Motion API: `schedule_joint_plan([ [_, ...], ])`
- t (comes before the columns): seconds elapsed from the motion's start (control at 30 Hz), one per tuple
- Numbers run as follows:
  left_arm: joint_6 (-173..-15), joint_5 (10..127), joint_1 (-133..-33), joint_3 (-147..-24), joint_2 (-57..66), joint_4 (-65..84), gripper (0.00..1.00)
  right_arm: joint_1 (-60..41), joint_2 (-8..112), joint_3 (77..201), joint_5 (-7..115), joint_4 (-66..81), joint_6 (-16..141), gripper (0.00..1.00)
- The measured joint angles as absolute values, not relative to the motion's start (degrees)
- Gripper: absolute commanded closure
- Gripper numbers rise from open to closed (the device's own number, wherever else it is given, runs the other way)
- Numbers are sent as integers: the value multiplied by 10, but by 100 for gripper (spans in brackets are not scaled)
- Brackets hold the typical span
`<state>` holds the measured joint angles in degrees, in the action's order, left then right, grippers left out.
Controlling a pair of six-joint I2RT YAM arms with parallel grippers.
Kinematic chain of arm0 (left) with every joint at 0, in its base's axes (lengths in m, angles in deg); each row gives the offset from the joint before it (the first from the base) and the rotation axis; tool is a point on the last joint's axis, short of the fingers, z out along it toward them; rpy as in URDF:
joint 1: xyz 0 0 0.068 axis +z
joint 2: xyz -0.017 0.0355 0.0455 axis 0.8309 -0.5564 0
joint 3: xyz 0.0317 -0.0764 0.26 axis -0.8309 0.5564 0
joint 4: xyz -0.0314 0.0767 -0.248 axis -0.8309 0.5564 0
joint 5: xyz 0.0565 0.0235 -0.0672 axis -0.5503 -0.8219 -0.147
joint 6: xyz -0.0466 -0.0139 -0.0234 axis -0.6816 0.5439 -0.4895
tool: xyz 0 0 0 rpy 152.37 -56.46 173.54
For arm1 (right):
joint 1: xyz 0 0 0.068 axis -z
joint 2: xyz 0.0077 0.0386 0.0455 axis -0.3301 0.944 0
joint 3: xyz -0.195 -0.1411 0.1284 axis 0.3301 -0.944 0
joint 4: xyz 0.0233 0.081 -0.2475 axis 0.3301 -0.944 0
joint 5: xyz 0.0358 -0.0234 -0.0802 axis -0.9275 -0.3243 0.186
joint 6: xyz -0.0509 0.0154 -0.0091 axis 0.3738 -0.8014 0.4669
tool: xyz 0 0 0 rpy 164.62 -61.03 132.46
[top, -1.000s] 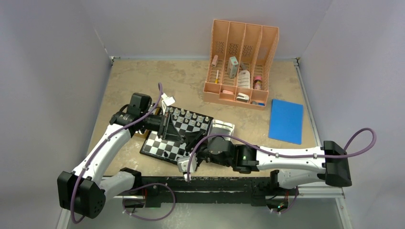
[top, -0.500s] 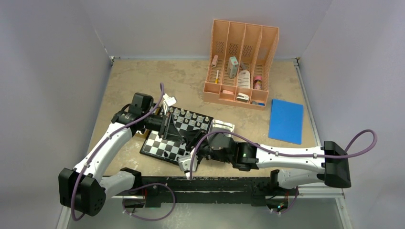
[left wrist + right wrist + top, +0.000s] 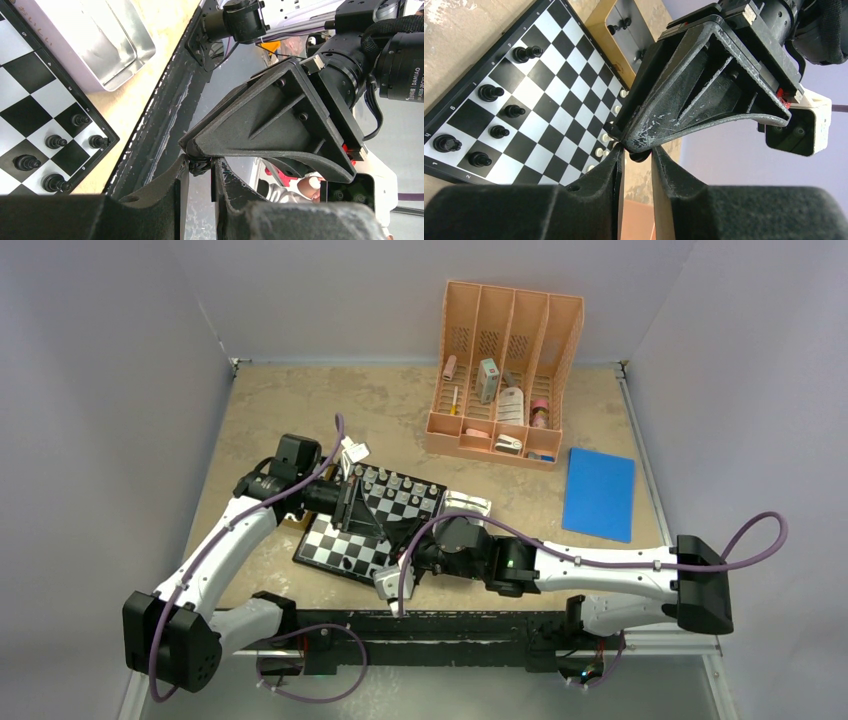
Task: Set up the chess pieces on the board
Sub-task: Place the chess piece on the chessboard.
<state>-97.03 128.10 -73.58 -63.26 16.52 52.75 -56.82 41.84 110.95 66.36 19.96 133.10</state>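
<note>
Piece: a small dark piece [image 3: 639, 156] is up in the air above the board [image 3: 549, 102], right where the two arms' tips meet.
Board: black pieces [image 3: 490, 92] stand at one end and white pieces [image 3: 388, 480] line the far row. Many squares are bare.
Left fingers [image 3: 182, 180]: clenched on the piece.
Right fingers [image 3: 616, 170]: set close on either side of it. You cannot tell whether they grip it.
Handover: this looks like a pass from one arm to the other. Make the right grip firm before you loosen the left, and hold both arms steady so the piece neither twists nor drops.
Hidden: which piece it is and its base. In the top view the arms cover the meeting point and part of the board.
</note>
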Motion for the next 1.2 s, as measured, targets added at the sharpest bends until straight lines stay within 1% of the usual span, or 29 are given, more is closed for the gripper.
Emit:
schedule_joint_plan([
  [0.07, -970, 1279, -736, -635, 165, 531, 93, -568, 418, 1110, 664, 200, 1326, 84],
  [0.17, -970, 1278, -736, -642, 162, 537, 91, -568, 416, 1106, 664, 208, 1320, 88],
  [0.33, -969, 1277, -736, -651, 156, 545, 79, -567, 409, 1089, 666, 237, 1305, 94],
  [0.43, -968, 1271, -736, -656, 156, 548, 70, -565, 409, 1079, 668, 260, 1285, 96],
  [0.57, -969, 1252, -736, -670, 157, 552, 64, -564, 405, 1055, 671, 314, 1241, 97],
  [0.77, -985, 1204, -737, -701, 171, 538, 63, -566, 393, 1003, 663, 372, 1145, 99],
  [1.07, -985, 1050, -737, -784, 202, 529, 63, -568, 369, 964, 661, 415, 929, 100],
  [1.2, -978, 1011, -737, -798, 212, 530, 63, -568, 354, 958, 659, 427, 839, 100],
])
